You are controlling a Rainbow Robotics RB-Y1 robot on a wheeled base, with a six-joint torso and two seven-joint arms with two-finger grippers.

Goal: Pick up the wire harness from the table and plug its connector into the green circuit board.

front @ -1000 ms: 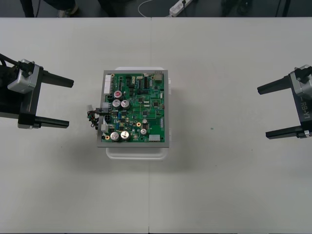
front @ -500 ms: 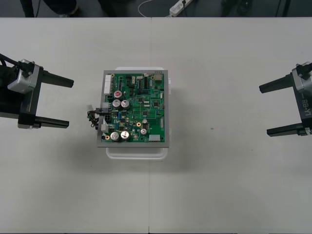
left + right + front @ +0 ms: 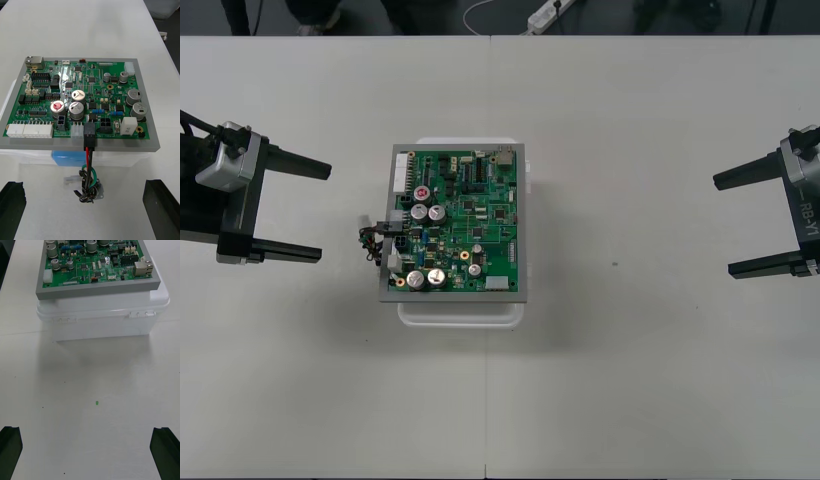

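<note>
At the board's left edge: the wire harness (image 3: pixel 89 170) hangs from its black plug (image 3: pixel 89 131), which stands in a connector on the green circuit board (image 3: pixel 75 86) and looks seated. Its red, black and green wires drop over the grey rim (image 3: pixel 123 145) and bunch in a small tangle on the table (image 3: pixel 630 380).
Socket end: a small white connector, lying beside that tangle.
Handling: the harness is likely light and limp, with thin wires that bend rather than push. The plug is the one stiff part, so any hold belongs on its body. A tug on the wires could unseat it.
Task state: judged done, or all but done.
Capacitors (image 3: pixel 77 108): these tall cans stand just behind the plug and crowd any approach from above.
White base (image 3: pixel 460 312): it lifts the board off the table, and the tangle lies just beside its wall.
Left gripper (image 3: pixel 324 212): at the table's left side, facing the plug edge, near the harness but apart from it. Its fingers (image 3: pixel 161 204) are spread wide and hold nothing.
Right gripper (image 3: pixel 723 227): at the right side, well apart from the board. Its fingers (image 3: pixel 165 450) are also spread wide and empty.
Open room: bare table lies on every side of the base, and the clearest lane to the plug is level, from the left.
</note>
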